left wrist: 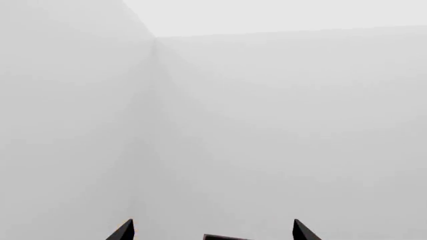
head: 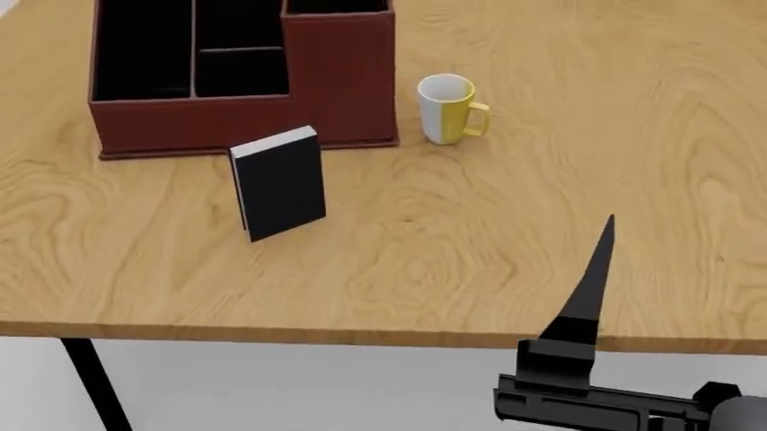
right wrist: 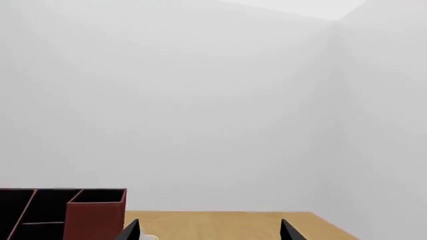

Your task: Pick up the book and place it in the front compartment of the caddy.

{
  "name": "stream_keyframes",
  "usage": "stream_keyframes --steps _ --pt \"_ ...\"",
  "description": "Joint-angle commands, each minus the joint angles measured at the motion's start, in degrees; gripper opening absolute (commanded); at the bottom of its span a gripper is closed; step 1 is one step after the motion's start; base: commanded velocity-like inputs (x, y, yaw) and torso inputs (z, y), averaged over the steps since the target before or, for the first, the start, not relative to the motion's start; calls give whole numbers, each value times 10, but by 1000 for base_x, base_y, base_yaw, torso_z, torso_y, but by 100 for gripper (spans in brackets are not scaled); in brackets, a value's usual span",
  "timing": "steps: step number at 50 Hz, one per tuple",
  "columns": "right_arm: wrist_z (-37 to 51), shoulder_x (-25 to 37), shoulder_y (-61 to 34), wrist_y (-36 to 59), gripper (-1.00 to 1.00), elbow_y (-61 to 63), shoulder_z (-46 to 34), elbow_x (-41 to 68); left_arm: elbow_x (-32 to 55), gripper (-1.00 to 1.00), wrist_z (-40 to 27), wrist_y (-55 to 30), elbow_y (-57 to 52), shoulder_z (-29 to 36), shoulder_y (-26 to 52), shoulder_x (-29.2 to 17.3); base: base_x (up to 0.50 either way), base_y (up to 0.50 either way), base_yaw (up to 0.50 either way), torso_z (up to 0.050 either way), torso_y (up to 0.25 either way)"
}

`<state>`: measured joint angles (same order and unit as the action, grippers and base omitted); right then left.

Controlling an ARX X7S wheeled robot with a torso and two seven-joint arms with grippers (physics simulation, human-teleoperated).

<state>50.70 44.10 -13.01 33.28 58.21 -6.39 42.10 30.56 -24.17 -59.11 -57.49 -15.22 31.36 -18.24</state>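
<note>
The right pincer (head: 609, 235) sits closest, low at the near edge of the desk (head: 540, 224), one black finger pointing up over the wood. In its own wrist view the two fingertips (right wrist: 131, 230) stand well apart with nothing between them, so it is spread and empty. The left pincer (left wrist: 212, 231) shows only in the left wrist view, as two dark tips against a blank pale wall, also spread and holding nothing.

The desk is a broad slab of light wood grain on dark legs. At its far left stands the caddy (head: 246, 112), a dark red box with black-lined cells divided by thin red walls. Its tall cell rises at the right end. The lower cells lie to the left of it, among them the small front compartment (head: 240, 72) next to the tall block.

The book (head: 279, 182) stands upright on the desk just in front of the caddy, black cover facing the near edge, white page edges along the top and left side, slightly tilted. No pincer touches it.

A mug (head: 448, 109), white and yellow with its handle turned right, stands near the caddy's right corner.
</note>
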Motion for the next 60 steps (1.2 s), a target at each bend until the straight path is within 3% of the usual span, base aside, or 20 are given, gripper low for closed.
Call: stream_keyframes --steps 1,60 --pt "6 6 -2 -7 100 -1 -7 2 7 100 -9 6 2 2 -2 -7 379 148 0 0 0" --pt "27 30 -8 -39 100 -11 -37 2 52 100 -49 26 12 20 -2 -34 377 97 0 0 1"
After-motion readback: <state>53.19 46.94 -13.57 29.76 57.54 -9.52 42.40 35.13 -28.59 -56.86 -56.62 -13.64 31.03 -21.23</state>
